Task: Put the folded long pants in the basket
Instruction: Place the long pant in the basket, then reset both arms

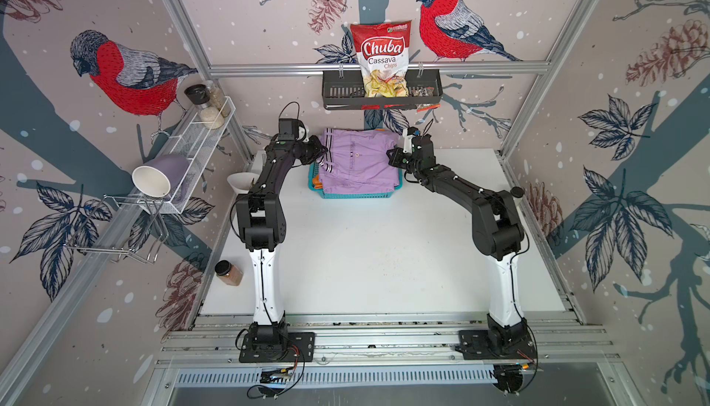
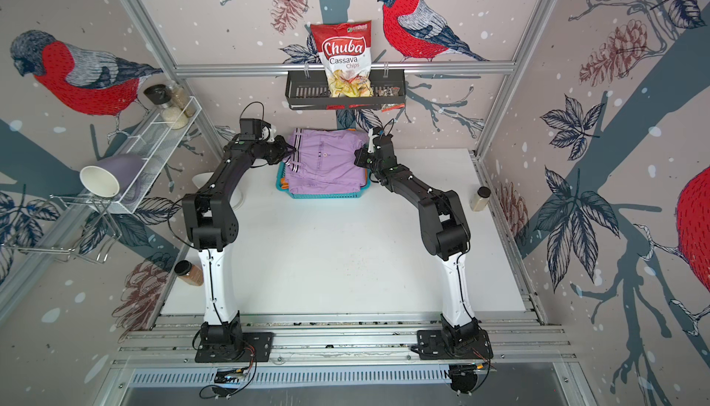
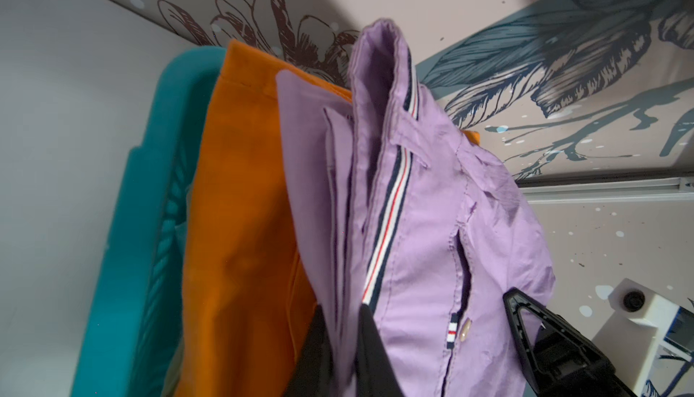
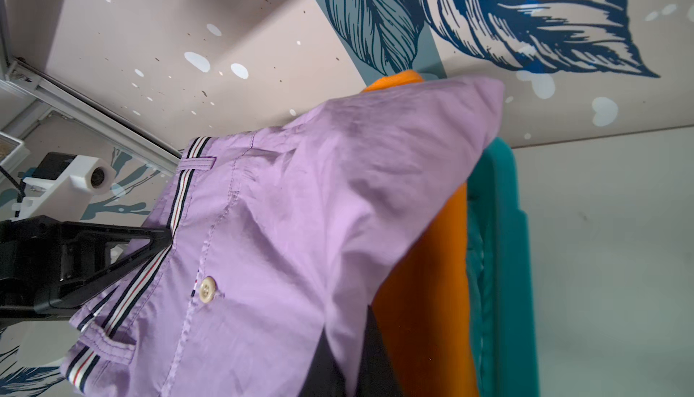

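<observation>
Evenly pinches the lilac pants (image 1: 357, 162) in shut jaws, left gripper (image 1: 324, 151) at 9 o'clock, right gripper (image 1: 392, 154) at 3, long axis running between them, directly over the orange pants (image 3: 240, 207) in the teal basket (image 1: 357, 195).

Lilac pants (image 1: 357, 162) with navy-white-red striped waistband (image 3: 390, 207), orange pants (image 3: 240, 207), teal perforated basket (image 1: 357, 194)

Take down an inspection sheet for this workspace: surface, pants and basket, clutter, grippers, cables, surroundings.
Surface: white table, no spills seen.
Job's things: lilac pants over orange pants in the teal basket.
Clutter: spice jar, white funnel, pale jar at the table edges.
Grippers: left gripper and right gripper shut on opposite ends of the lilac pants.
Cables: black cable looping above the left wrist.
Surroundings: chips bag in black rack; wire shelf with jars.
</observation>
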Tool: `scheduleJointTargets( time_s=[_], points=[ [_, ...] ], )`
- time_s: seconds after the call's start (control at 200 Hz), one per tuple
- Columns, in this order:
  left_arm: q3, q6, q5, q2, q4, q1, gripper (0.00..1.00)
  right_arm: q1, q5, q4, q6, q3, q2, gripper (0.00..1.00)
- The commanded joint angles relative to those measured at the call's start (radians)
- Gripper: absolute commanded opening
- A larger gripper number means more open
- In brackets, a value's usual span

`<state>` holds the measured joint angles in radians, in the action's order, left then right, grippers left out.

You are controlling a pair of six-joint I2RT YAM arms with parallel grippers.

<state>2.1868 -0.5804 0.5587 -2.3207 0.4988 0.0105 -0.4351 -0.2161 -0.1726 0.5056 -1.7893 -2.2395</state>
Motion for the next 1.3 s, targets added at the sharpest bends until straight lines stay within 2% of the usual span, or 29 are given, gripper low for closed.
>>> scheduleJointTargets(
  time_s=[0.0, 0.245, 0.365, 0.475, 0.57, 0.605, 0.695, 0.735, 0.775, 0.84, 0.865, 0.9, 0.985, 1.07, 1.196, 1.296],
  points=[
    [0.049, -0.015, -0.099, -0.039, -0.055, -0.031, 0.0, 0.027, 0.09, 0.043, -0.029, -0.071, -0.061, 0.0],
    [0.105, -0.05, -0.056, -0.115, -0.106, -0.034, 0.0, 0.031, 0.092, 0.042, -0.05, -0.141, -0.145, 0.0],
    [0.102, -0.044, -0.051, -0.139, -0.104, -0.035, 0.0, 0.033, 0.084, 0.026, -0.046, -0.113, -0.141, 0.0],
    [0.081, -0.037, -0.045, -0.136, -0.084, -0.033, 0.0, 0.032, 0.097, -0.011, -0.054, -0.061, -0.111, 0.0],
    [0.004, -0.037, -0.045, -0.085, -0.117, -0.029, 0.0, 0.031, 0.095, -0.006, -0.056, -0.043, -0.076, 0.0],
    [-0.029, -0.039, -0.051, -0.059, -0.127, -0.029, 0.0, 0.03, 0.093, -0.006, -0.06, -0.035, -0.059, 0.05],
    [-0.094, -0.036, -0.076, 0.011, -0.138, -0.018, 0.15, 0.025, 0.106, -0.013, -0.072, -0.003, -0.002, 0.3],
    [-0.119, -0.034, -0.085, 0.044, -0.14, -0.014, 0.25, 0.023, 0.118, -0.02, -0.076, 0.018, 0.027, 0.42],
    [-0.147, -0.033, -0.103, 0.081, -0.142, -0.011, 0.43, 0.023, 0.125, -0.03, -0.078, 0.041, 0.058, 0.51],
    [-0.206, -0.045, -0.14, 0.155, -0.147, -0.004, 0.77, 0.022, 0.141, -0.038, -0.076, 0.081, 0.111, 0.65],
    [-0.238, -0.053, -0.16, 0.188, -0.152, -0.002, 0.85, 0.025, 0.144, -0.043, -0.077, 0.1, 0.134, 0.68],
    [-0.291, -0.065, -0.187, 0.243, -0.166, 0.0, 0.88, 0.024, 0.152, -0.048, -0.082, 0.132, 0.173, 0.72],
    [-0.476, -0.069, -0.23, 0.409, -0.242, -0.001, 0.89, 0.027, 0.2, -0.074, -0.093, 0.263, 0.288, 0.8],
    [-0.706, -0.047, -0.277, 0.602, -0.335, 0.0, 0.91, 0.034, 0.274, -0.188, -0.096, 0.501, 0.453, 0.86],
    [-1.059, -0.022, -0.393, 0.915, -0.478, 0.003, 0.94, 0.069, 0.355, -0.394, -0.101, 0.88, 0.738, 0.89],
    [-1.338, 0.013, -0.536, 1.16, -0.64, 0.013, 0.95, 0.089, 0.562, -0.379, -0.076, 1.062, 0.934, 0.93]
  ],
)
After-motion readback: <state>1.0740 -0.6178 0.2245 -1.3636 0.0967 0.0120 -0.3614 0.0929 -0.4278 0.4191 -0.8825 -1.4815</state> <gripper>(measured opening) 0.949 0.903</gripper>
